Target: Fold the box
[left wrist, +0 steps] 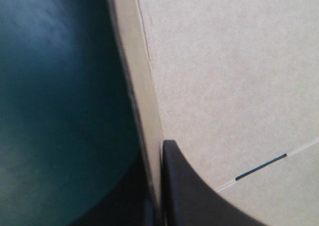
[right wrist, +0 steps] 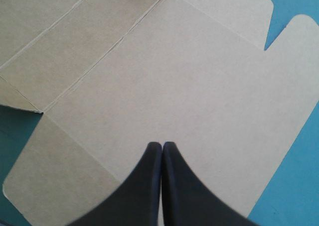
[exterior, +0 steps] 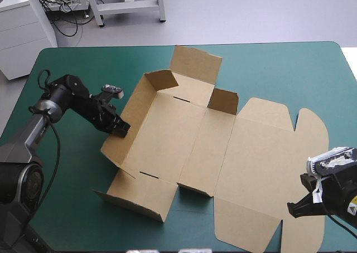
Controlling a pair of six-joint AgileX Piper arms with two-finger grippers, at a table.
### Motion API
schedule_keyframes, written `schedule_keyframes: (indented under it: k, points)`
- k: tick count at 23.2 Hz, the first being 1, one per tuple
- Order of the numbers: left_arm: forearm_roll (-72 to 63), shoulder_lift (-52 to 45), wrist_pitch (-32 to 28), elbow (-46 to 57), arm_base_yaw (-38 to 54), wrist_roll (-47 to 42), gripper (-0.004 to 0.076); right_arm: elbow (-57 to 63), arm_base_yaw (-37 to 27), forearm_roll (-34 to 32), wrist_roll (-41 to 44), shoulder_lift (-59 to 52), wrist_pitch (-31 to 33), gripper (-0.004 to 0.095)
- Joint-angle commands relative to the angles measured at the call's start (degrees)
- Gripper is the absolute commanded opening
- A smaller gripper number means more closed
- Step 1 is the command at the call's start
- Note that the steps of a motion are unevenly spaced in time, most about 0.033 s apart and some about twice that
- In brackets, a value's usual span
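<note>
The left gripper point(exterior: 121, 129) pinches the raised left wall of the box point(exterior: 195, 147) between its fingers. The right gripper point(right wrist: 162, 150) hovers over the box's flat lid, clenched and grasping nothing.

Looks like a robotics lab here: robot arm point(exterior: 72, 97) at a teal-green table point(exterior: 268, 69), white cabinet point(exterior: 22, 35) beyond it, cables point(exterior: 67, 13) strewn over grey floor point(exterior: 251, 13).
</note>
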Motion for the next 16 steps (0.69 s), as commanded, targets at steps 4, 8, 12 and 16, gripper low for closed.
schedule_keyframes:
  k: [4,8,12,16]
  points:
    - [14.2,-2.6,-0.3,-22.6,-11.0,-2.8,-0.0032,-1.3,-0.1,0.3,-0.1,0.2,-5.7,-0.0018]
    - [22.1,-2.6,-0.9,-33.3,-17.4,-2.8,-0.0032,-1.3,-0.1,0.7,-0.1,0.2,-5.7,-0.0018]
    - [32.0,-2.6,-3.8,-36.1,-22.0,-2.5,-0.0032,-1.3,-0.1,0.9,-0.1,0.2,-6.3,-0.0018]
    - [38.7,-2.6,-7.7,-34.7,-27.6,2.0,-0.0032,-1.3,-0.1,1.3,-0.1,0.2,-7.8,-0.0018]
